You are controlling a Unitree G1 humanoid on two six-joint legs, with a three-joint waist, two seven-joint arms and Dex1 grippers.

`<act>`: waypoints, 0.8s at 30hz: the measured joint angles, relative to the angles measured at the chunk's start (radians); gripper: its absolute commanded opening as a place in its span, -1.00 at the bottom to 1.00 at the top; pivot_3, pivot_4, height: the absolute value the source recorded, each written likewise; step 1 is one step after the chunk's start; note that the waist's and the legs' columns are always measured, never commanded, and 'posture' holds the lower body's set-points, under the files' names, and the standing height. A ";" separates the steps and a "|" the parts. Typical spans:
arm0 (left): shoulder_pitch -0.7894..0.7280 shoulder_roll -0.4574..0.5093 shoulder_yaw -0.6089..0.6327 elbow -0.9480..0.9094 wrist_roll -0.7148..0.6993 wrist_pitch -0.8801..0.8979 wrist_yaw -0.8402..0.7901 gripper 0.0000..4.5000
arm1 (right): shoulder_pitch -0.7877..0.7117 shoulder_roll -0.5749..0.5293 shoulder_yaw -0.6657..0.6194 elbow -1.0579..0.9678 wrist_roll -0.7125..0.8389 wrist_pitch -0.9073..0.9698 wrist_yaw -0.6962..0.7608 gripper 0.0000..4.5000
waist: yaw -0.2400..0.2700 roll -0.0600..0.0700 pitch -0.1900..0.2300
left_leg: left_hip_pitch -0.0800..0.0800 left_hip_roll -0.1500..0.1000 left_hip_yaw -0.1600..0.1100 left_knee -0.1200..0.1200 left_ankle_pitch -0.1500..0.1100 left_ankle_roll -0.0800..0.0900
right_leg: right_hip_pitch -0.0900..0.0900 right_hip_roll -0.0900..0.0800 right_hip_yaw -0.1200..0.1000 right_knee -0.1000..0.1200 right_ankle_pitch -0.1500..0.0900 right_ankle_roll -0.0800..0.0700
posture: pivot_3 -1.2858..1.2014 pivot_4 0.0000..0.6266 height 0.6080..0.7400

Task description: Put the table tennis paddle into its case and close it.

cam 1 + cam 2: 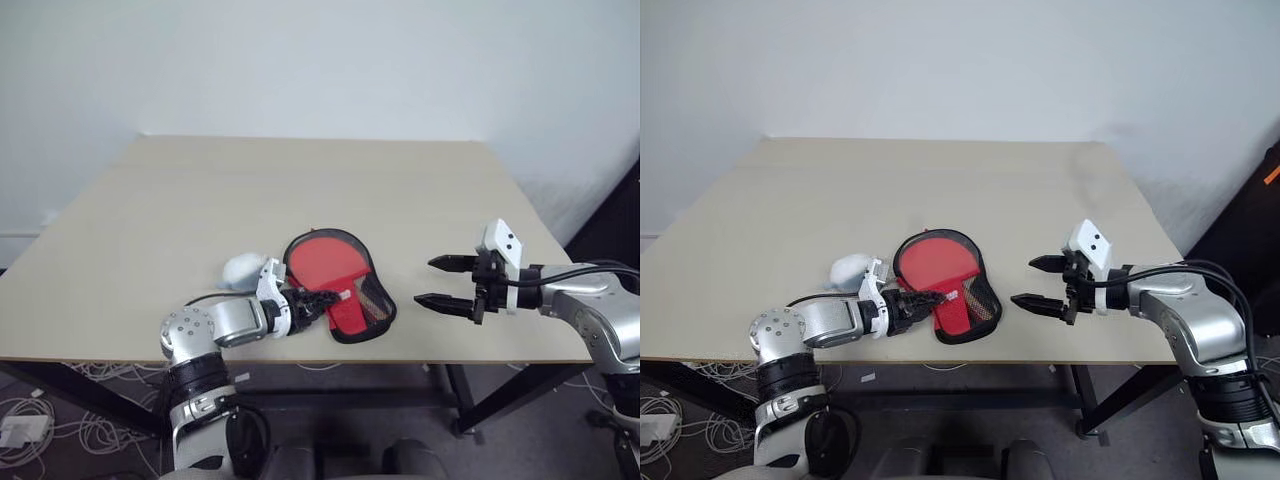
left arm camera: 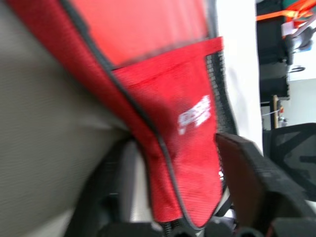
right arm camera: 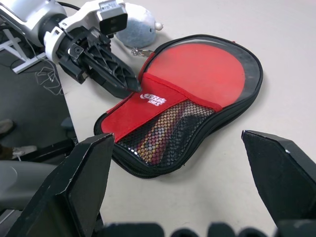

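Just behind the left gripper [image 1: 312, 303], on the side away from the case, a pale grey-white soft lump [image 1: 241, 270] lies on the light wooden table [image 1: 300, 180]. The left gripper reaches low over the near edge and its two black fingers [image 3: 106, 66] are over the left edge of the case [image 3: 187, 98], beside the logo; in the left wrist view the red fabric with its black piping and white logo passes between them, one finger on each side, but whether they are actually pinching it cannot be told. The case lies flat on the table straight ahead of this gripper, red side up, its round end pointing away from the fingertips and its black mesh pocket on the side toward the other arm. Through the clear window the red face of the table tennis paddle [image 3: 202, 69] shows, lying inside the case. The right gripper [image 1: 441, 282] hangs above the table well apart from the case, its fingers spread wide and empty, pointing toward the mesh side.
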 measured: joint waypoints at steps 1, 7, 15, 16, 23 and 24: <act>-0.001 0.006 -0.005 0.007 0.004 -0.001 0.000 -0.46 | 0.000 0.000 0.000 0.000 0.002 0.001 0.000 1.00 | 0.000 0.000 0.000 | 0.000 0.000 0.000 0.000 0.000 0.000 | 0.000 0.000 0.000 0.000 0.000 0.000 | 0.03 -1.00 1.00; -0.003 0.049 -0.065 0.021 0.025 -0.004 -0.029 -0.80 | -0.003 0.002 0.002 -0.010 0.011 0.010 -0.005 1.00 | 0.000 0.000 0.000 | 0.000 0.000 0.000 0.000 -0.001 -0.001 | 0.000 0.000 0.000 0.000 0.000 0.000 | 0.03 -1.00 1.00; 0.010 0.061 -0.105 -0.013 0.076 -0.006 -0.112 -0.80 | -0.015 0.021 0.007 -0.013 0.011 0.015 -0.011 1.00 | 0.000 0.000 0.000 | 0.000 0.000 0.000 0.000 -0.001 -0.002 | 0.000 0.000 0.000 0.000 0.000 0.000 | 0.03 -1.00 1.00; 0.014 0.061 -0.107 -0.017 0.082 -0.006 -0.125 -0.80 | -0.017 0.022 0.007 -0.013 0.011 0.015 -0.012 1.00 | 0.000 0.000 0.000 | 0.000 0.000 0.000 0.000 -0.001 -0.002 | 0.000 0.000 0.000 0.000 0.000 0.000 | 0.03 -1.00 1.00; 0.022 0.045 -0.117 -0.036 0.102 -0.006 -0.165 -0.88 | -0.018 0.030 0.011 -0.014 0.011 0.016 -0.016 1.00 | 0.001 0.000 0.000 | 0.000 0.000 0.000 0.000 -0.001 -0.002 | 0.000 0.000 0.000 0.000 0.000 0.000 | 0.03 -1.00 1.00; 0.022 0.044 -0.117 -0.036 0.103 -0.005 -0.167 -0.97 | -0.018 0.031 0.011 -0.014 0.011 0.016 -0.016 1.00 | 0.001 0.000 0.000 | 0.000 0.000 0.000 0.000 -0.001 -0.002 | 0.000 0.000 0.000 0.000 0.000 0.000 | 0.03 -1.00 1.00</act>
